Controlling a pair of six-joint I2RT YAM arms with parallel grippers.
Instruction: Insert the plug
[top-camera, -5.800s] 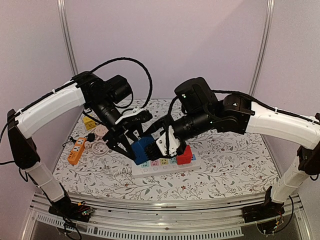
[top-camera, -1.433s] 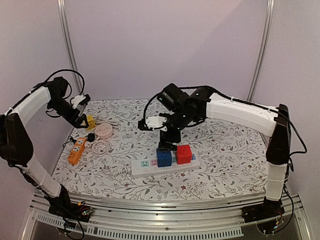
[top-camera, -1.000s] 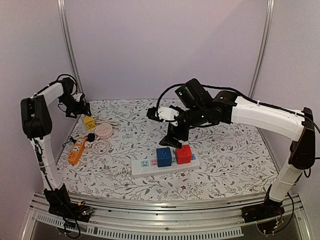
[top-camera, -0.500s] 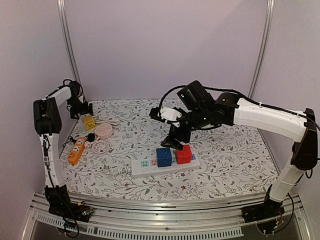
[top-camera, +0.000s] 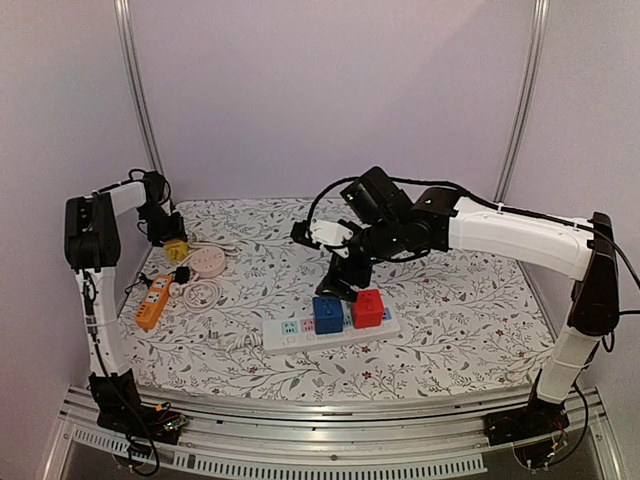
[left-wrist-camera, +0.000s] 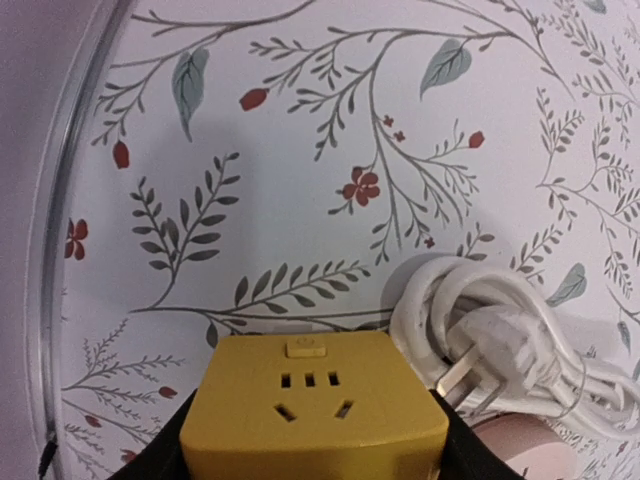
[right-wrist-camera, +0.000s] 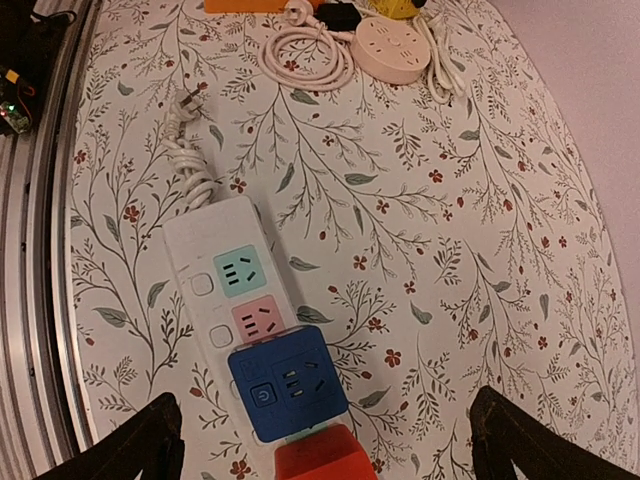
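At bottom edge, partial red adapter (right-wrist-camera: 328, 458)

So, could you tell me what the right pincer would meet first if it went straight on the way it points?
Probably the blue cube on the strip: in the wrist view it lies midway between the open right pincer's fingers. The red cube sits right beside it, so I can't be sure.

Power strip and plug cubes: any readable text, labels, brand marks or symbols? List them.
No words, brands or numbers can be read in any view.
Sign only: a small power-type symbol on the button of the blue cube.
No print shows on the yellow cube, red cube or white power strip.
The orange strip is too small to tell.
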